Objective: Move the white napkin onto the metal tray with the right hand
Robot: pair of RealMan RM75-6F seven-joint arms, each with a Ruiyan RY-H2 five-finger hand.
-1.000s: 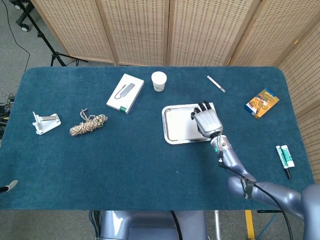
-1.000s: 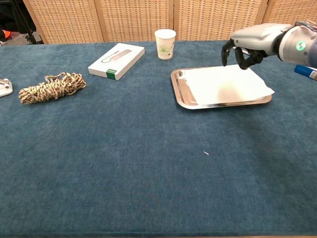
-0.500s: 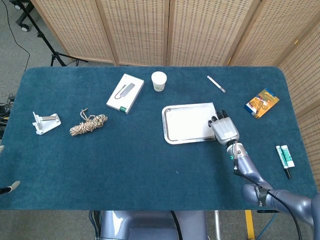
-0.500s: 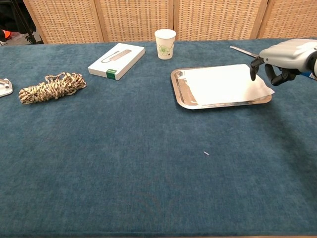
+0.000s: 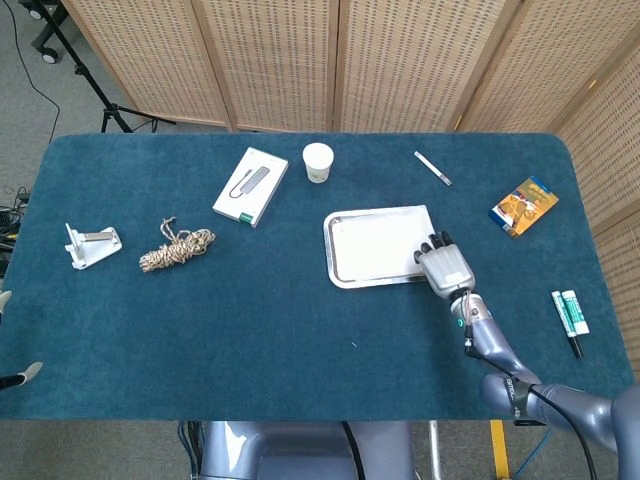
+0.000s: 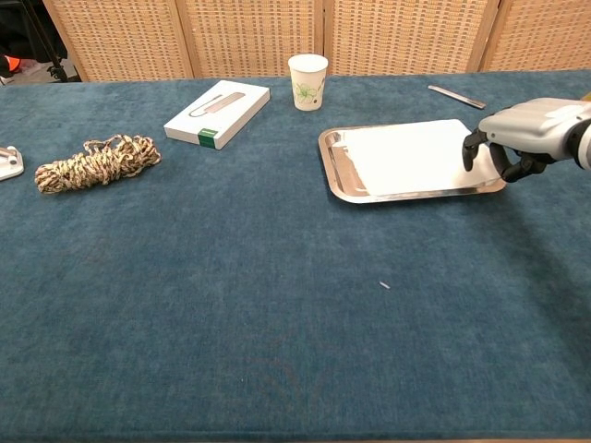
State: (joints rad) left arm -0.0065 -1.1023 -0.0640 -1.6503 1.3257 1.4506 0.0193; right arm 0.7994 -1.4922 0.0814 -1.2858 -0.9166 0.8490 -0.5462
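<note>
The white napkin (image 5: 388,241) (image 6: 406,155) lies flat in the metal tray (image 5: 333,255) (image 6: 333,173), right of the table's middle, covering most of it. My right hand (image 5: 446,268) (image 6: 523,137) hovers at the tray's right front corner. Its fingers are apart and bent downward, with the tips over the napkin's right edge. It holds nothing. Whether the fingertips touch the napkin is unclear. The napkin's right front corner is hidden behind the hand in the chest view. Only the fingertips of my left hand show, at the left edge of the head view.
A paper cup (image 5: 318,162) and a white box (image 5: 250,186) stand behind and left of the tray. Further left lie a rope bundle (image 5: 176,249) and a white bracket (image 5: 90,245). A thin metal strip (image 5: 433,168), a snack packet (image 5: 523,206) and markers (image 5: 570,315) lie to the right.
My right hand left the spot above the tray, swung off to the right, then came back slightly to the tray's right front corner. The napkin stays on the tray.
</note>
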